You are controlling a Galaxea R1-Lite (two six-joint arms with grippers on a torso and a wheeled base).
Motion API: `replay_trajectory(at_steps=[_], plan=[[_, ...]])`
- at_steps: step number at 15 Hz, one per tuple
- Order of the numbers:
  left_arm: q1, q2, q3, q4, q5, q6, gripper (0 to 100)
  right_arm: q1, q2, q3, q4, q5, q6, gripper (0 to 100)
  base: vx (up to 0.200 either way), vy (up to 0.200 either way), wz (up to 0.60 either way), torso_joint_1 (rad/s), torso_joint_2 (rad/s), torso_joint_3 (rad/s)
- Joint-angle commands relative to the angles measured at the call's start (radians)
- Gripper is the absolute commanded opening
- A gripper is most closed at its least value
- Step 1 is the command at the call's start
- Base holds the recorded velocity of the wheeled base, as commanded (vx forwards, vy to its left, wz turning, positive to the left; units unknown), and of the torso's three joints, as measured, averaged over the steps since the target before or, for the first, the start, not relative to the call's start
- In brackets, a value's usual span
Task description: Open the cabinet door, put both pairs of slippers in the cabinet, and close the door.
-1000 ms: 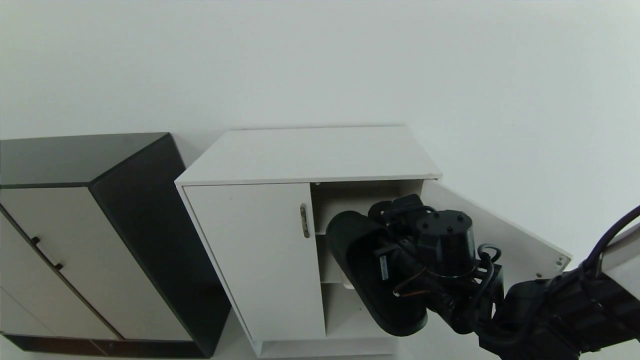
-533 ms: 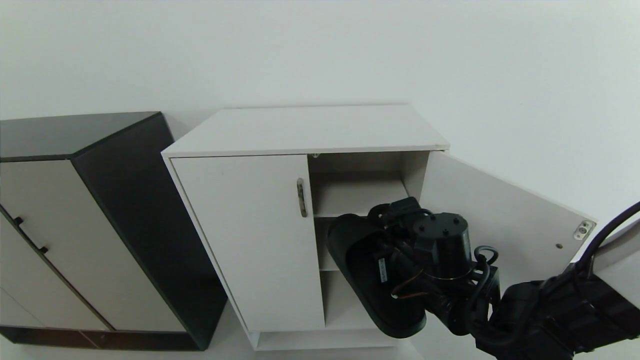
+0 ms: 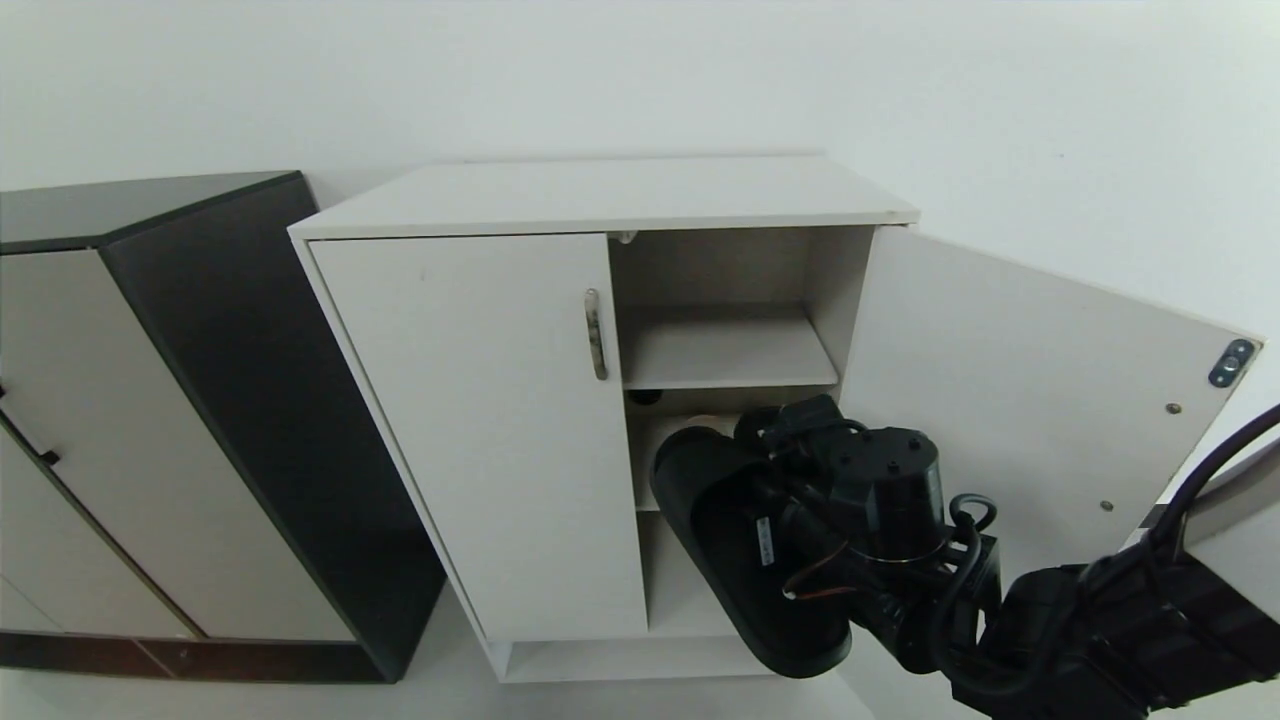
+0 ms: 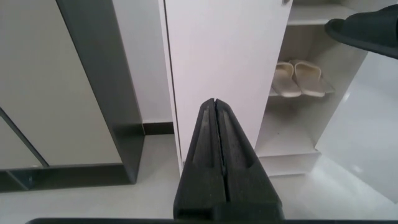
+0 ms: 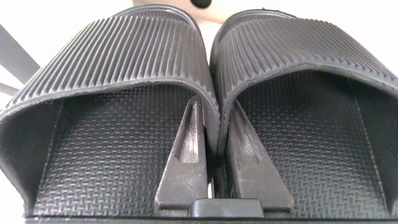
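Observation:
The white cabinet (image 3: 600, 195) has its right door (image 3: 1000, 370) swung open and its left door (image 3: 480, 420) closed. My right gripper (image 5: 214, 162) is shut on the inner sides of a pair of black slippers (image 3: 740, 540), pinching the two together. They hang toe-first in front of the open side, level with the middle shelf. A beige pair of slippers (image 4: 301, 78) lies on that middle shelf. My left gripper (image 4: 214, 106) is shut and empty, low in front of the closed left door.
A black cabinet with pale doors (image 3: 250, 380) stands just left of the white one. The upper shelf (image 3: 720, 350) is bare. The open door juts out on the right, close to my right arm. A white wall lies behind.
The head camera has moved, so the cabinet sits higher in the picture and more of its inside shows. The black slippers now sit lower against the cabinet opening.

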Motion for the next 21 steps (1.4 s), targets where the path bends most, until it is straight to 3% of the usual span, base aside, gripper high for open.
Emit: replay_trajectory(at_steps=[1, 7, 13, 14, 15, 18, 20, 21], plan=[[0.000, 0.002, 0.000, 0.001, 0.000, 0.000, 0, 0.001, 0.000, 0.004, 0.000, 0.000, -0.001, 0, 0.000, 0.000, 0.00, -0.100, 0.45, 0.349], [0.000, 0.000, 0.000, 0.001, 0.000, 0.000, 0, 0.001, 0.005, 0.008, 0.000, 0.003, 0.001, 0, 0.000, 0.000, 0.00, -0.043, 0.42, 0.365], [0.000, 0.000, 0.000, 0.000, 0.000, 0.000, 0, 0.001, 0.043, -0.007, -0.025, 0.000, -0.034, 0, 0.000, 0.000, 0.00, 0.000, 0.05, 0.044], [0.000, 0.000, 0.000, 0.000, 0.000, 0.000, 0, 0.011, 0.071, -0.058, -0.026, -0.034, -0.065, 0, 0.000, 0.000, 0.00, 0.000, 0.00, 0.000], [0.000, 0.002, 0.000, 0.000, 0.002, 0.000, 0, 0.021, 0.080, -0.115, 0.018, -0.095, -0.059, 0, 0.000, 0.000, 0.00, 0.000, 0.00, 0.000], [0.000, 0.002, 0.000, 0.000, 0.003, 0.003, 0, 0.055, 0.034, -0.400, 0.438, -0.209, 0.128, 0, 0.000, 0.000, 0.00, 0.000, 0.00, 0.000], [0.000, 0.002, 0.000, 0.000, 0.003, 0.006, 0, 0.057, 0.039, -0.532, 0.526, -0.325, 0.168, 0, 0.000, 0.000, 0.00, 0.000, 0.00, 0.000], [0.000, 0.000, 0.000, 0.000, 0.003, 0.006, 0, 0.055, 0.040, -0.564, 0.530, -0.331, 0.164, 0, 0.000, 0.000, 0.00, 0.000, 0.00, 0.000]])
